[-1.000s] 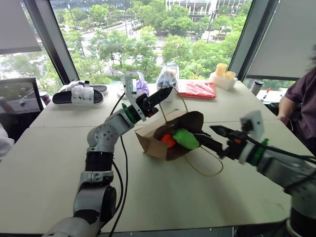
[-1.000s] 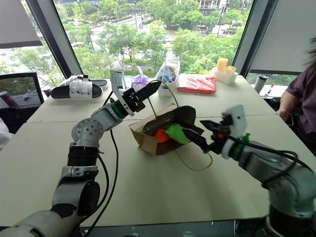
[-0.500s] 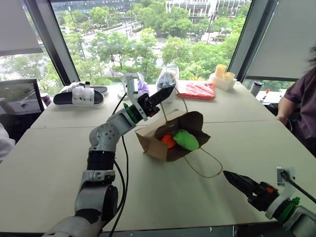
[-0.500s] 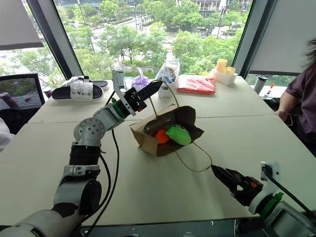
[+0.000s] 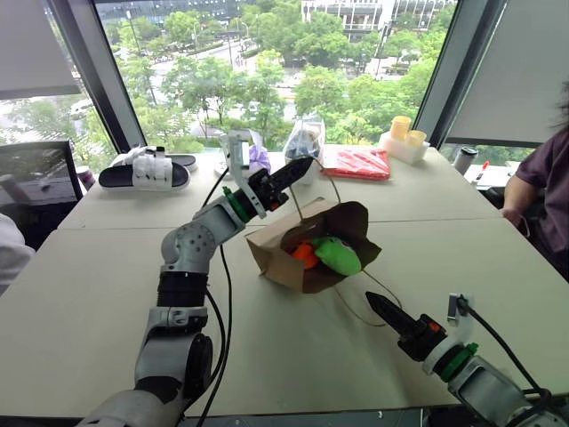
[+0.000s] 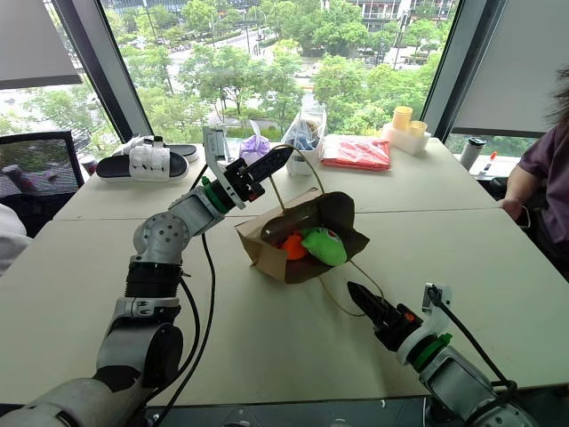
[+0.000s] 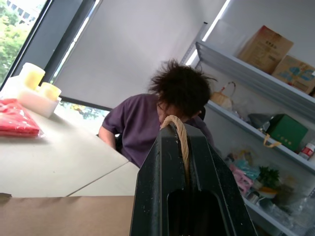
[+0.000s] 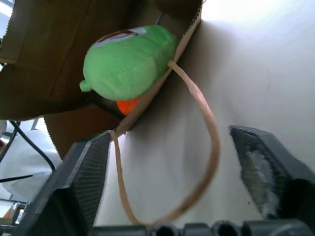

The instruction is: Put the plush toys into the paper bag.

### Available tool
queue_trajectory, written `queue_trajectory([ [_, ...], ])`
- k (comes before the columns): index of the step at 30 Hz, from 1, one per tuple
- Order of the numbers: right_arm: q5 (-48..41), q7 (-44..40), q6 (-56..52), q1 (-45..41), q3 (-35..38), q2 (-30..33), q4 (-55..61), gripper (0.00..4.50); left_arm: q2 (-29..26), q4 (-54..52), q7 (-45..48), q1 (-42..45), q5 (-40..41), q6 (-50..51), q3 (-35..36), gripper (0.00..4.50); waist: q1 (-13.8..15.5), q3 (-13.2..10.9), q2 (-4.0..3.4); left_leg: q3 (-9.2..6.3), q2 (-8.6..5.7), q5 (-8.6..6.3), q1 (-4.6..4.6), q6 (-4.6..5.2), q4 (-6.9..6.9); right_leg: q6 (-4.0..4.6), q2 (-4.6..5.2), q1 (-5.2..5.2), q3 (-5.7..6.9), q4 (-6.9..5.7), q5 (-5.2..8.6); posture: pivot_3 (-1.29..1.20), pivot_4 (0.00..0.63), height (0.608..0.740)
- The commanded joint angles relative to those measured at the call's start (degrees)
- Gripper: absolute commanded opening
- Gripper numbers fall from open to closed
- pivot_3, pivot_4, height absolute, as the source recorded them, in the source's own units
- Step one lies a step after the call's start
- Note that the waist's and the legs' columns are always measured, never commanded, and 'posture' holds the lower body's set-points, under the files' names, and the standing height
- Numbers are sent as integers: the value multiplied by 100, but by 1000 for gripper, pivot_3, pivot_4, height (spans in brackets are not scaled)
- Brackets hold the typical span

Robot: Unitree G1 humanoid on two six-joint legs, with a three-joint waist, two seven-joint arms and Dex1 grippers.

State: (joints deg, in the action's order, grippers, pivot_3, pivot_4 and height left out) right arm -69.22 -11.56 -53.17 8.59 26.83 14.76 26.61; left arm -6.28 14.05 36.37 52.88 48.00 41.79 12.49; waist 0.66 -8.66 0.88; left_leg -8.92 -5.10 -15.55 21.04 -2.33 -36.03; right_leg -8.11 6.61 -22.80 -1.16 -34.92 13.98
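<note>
Now both plush toys [image 5: 325, 253] lie beyond the open-jawed right gripper [image 5: 380, 309].

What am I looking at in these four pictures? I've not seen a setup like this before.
A two-armed humanoid robot stands at a pale table. Two pictures come from its head camera, looking down over both arms; the other two come from a camera on each wrist. The left gripper is shut on one cord handle of a brown paper bag, holding its mouth up. A green plush toy and an orange plush toy sit in the bag's mouth. The right gripper hangs empty near the other handle, its fingers apart in the right wrist view. Sandals, a red packet and a seated person lie beyond.
</note>
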Motion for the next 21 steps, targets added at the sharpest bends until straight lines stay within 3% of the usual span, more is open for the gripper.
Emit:
queue_trajectory([
  [1, -327, -44, 143, 20, 49, 156, 90, 2088, -27, -286, -32, 26, 76, -55, 68, 0, -2, 0, 0, 0, 0, 0, 0, 0, 0, 0, 0, 0, 0, 0, 0, 0, 150, 740],
  [5, -874, 89, 160, 59, 233, 415, 93, 62, -50, -329, -49, 16, 96, -58, 89, 0, -1, 0, 0, 0, 0, 0, 0, 0, 0, 0, 0, 0, 0, 0, 0, 0, 150, 740],
  [14, -3118, 554, 840, -774, 745, 1623, 477, 62, -487, -213, -5, 478, 150, 216, 124, 0, -13, -4, 3, -1, 2, 0, 3, 0, -1, 0, -1, 1, 4, 1, 0, 0, 150, 740],
  [21, -3773, 936, 1143, -1324, 428, 2235, 307, 62, -599, 152, 59, 541, -411, 80, -276, 0, 13, -4, 5, -1, 1, -2, 6, 4, -1, 0, -1, 7, 6, 14, 0, 0, 150, 740],
])
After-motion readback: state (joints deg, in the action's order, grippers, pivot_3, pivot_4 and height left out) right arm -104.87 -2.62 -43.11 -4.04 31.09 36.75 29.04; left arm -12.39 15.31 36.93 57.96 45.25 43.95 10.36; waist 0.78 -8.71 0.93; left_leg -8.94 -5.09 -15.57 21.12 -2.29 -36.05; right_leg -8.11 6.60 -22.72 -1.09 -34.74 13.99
